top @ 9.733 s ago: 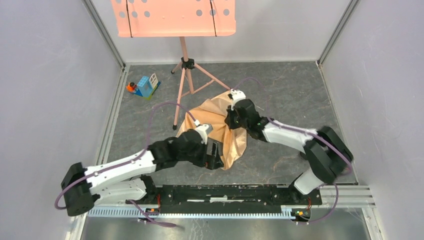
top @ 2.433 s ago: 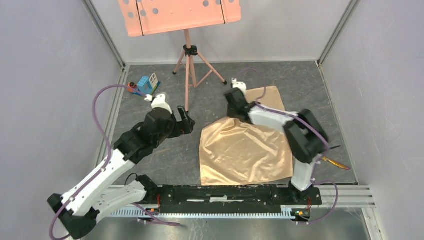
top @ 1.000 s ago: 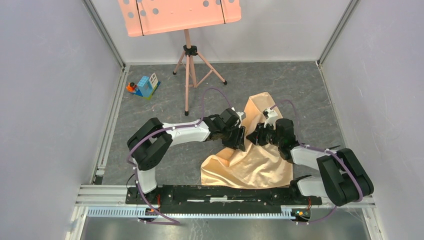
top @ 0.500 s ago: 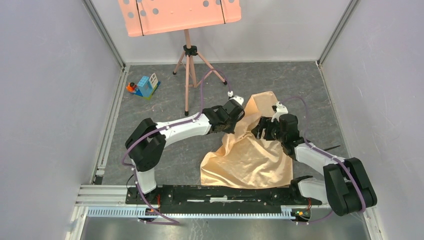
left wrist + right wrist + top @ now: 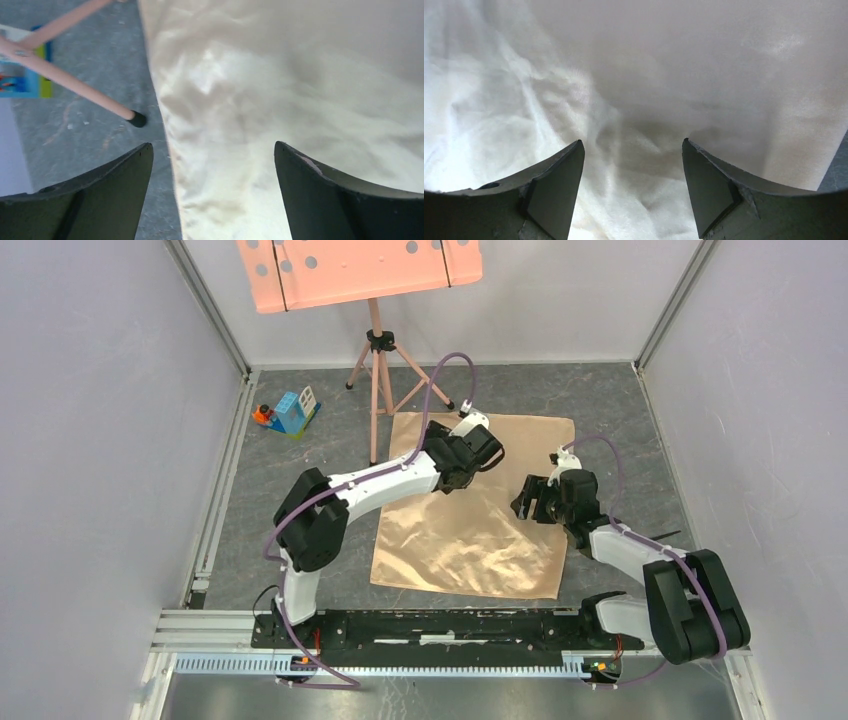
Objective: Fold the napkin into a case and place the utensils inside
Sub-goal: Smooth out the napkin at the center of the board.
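The napkin (image 5: pixel 470 515), a shiny peach-orange satin cloth, lies spread out as one flat creased sheet on the grey floor. My left gripper (image 5: pixel 478 452) hovers over its far part, open and holding nothing. In the left wrist view the left gripper (image 5: pixel 212 150) straddles the left edge of the napkin (image 5: pixel 280 100). My right gripper (image 5: pixel 528 502) stands open over the cloth's right half. In the right wrist view only the napkin (image 5: pixel 624 75) lies under the right gripper (image 5: pixel 631 145). A thin dark tip of the utensils (image 5: pixel 668 534) shows beside the right arm. The case is out of view.
A salmon-pink music stand (image 5: pixel 360 270) rises at the back, one tripod foot (image 5: pixel 373 466) close to the napkin's left edge, also the foot (image 5: pixel 137 119). A blue toy block (image 5: pixel 292 412) sits at the far left. Grey walls enclose the floor.
One second ago both grippers held the bunched napkin up in the middle. The cloth has since been pulled out flat toward the left and back, and both grippers have let go and opened.
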